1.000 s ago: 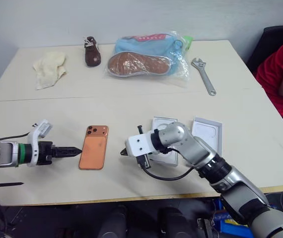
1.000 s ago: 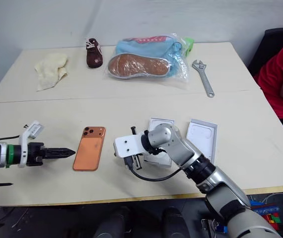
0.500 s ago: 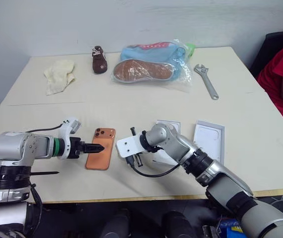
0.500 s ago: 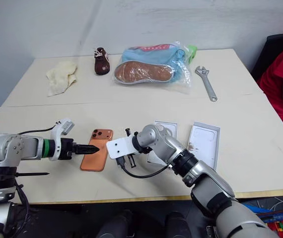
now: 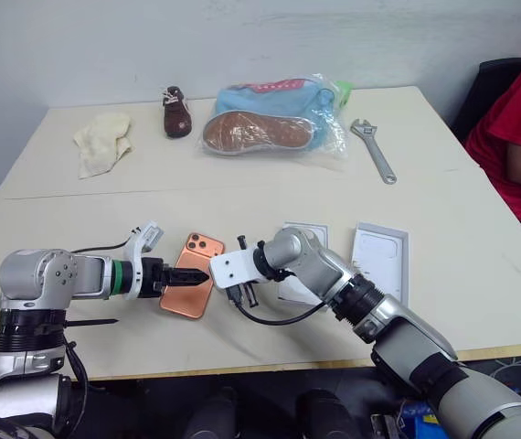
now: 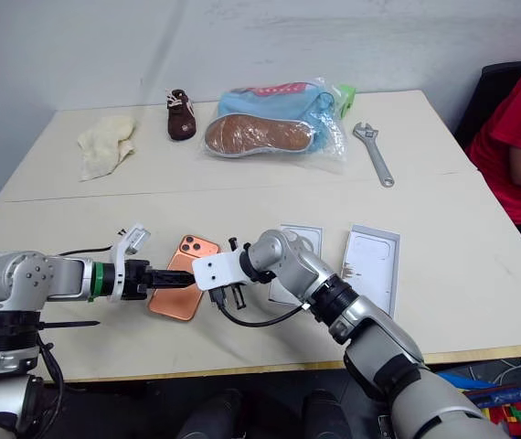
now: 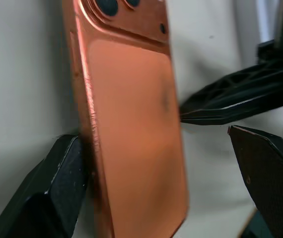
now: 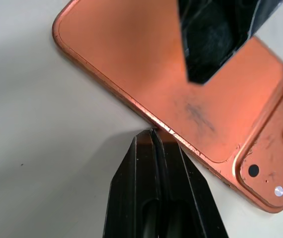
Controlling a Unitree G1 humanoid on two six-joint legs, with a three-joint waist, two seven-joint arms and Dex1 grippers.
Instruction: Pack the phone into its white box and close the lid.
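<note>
Phone (image 5: 191,287), flat and orange with rounded corners and a darker camera block at its far corner, lies back-up on our cream bench (image 5: 242,197), near the front edge and left of the two white box parts. Working down from the largest things, we see a person in a red top (image 5: 518,128) seated at the bench's right side, then a clear plastic bag holding a blue shoe with a brown sole (image 5: 274,117) at the far side. Next come the shallow white rectangular box (image 5: 380,261) lying open just right of our right arm, and a second white part (image 5: 302,261) partly hidden behind that arm. A crumpled cream cloth (image 5: 101,143), a silver adjustable wrench (image 5: 374,150) and a small brown lace-up bootie (image 5: 175,112) sit far back, well apart from the phone. Our left end effector (image 7: 171,173) stands wide, its black fingers (image 7: 57,183) straddling the phone's near end, one touching its long edge. Our right end effector (image 8: 156,144) is pressed narrow, both fingers together, its tip against the phone's opposite long edge.
</note>
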